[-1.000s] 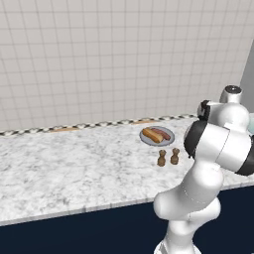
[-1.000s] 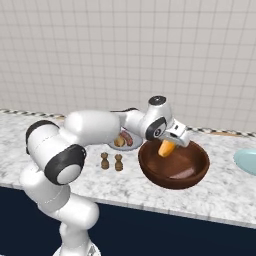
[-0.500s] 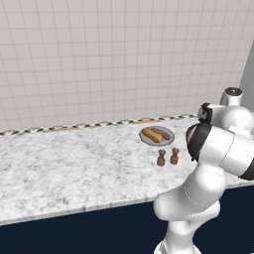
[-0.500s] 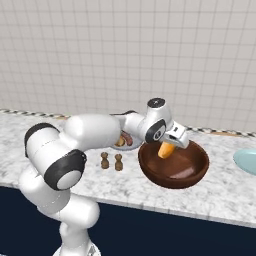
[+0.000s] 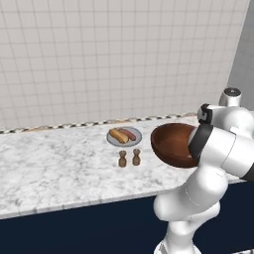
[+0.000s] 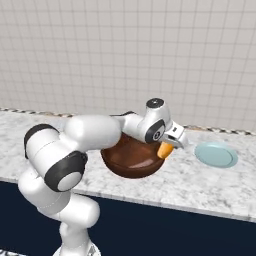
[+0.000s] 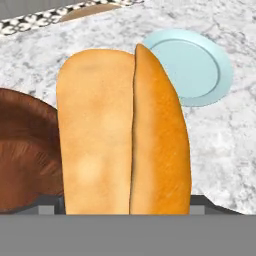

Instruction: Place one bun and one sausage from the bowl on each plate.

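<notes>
Pinching a smooth golden split bun (image 7: 122,132), gripper (image 6: 169,145) above glossy round wooden bowl (image 6: 131,159), flat teal plate (image 7: 192,65) beyond

Base views behind arm, left and right; share bowl (image 5: 171,144); hand view close on bun (image 7: 122,135).

Glossy wooden bowl (image 6: 131,159), smooth glazed teal plate (image 7: 192,67) (ceramic-looking), matt bun (image 7: 122,132), polished marble counter (image 5: 54,166).
</notes>
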Controlling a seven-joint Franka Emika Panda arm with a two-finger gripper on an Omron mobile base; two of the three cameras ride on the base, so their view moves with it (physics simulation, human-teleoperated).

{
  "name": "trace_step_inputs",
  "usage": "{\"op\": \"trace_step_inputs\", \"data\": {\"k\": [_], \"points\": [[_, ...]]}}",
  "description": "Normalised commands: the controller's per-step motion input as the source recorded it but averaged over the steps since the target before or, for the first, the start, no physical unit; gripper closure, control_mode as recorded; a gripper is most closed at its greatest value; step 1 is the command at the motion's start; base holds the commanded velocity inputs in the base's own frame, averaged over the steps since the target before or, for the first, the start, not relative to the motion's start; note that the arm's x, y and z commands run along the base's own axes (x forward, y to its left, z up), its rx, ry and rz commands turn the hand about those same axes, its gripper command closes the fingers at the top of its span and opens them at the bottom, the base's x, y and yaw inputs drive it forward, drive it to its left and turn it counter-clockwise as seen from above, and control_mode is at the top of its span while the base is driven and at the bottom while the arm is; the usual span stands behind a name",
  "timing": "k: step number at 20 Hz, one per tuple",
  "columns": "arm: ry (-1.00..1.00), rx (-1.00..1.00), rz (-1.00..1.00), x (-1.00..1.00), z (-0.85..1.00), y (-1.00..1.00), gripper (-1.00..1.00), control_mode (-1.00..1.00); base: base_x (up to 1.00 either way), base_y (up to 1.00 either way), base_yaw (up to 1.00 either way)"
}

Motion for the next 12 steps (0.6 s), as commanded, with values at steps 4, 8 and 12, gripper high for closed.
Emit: {"op": "trace_step_inputs", "data": {"k": [4, 8, 12], "points": [[0.0, 0.0, 0.0, 0.0, 0.0, 0.0, 1.0, 1.0, -0.01, -0.88, 0.0], [0.0, 0.0, 0.0, 0.0, 0.0, 0.0, 1.0, 1.0, 0.06, -0.62, 0.0], [0.0, 0.0, 0.0, 0.0, 0.0, 0.0, 1.0, 1.0, 0.15, -0.01, 0.0]]}}
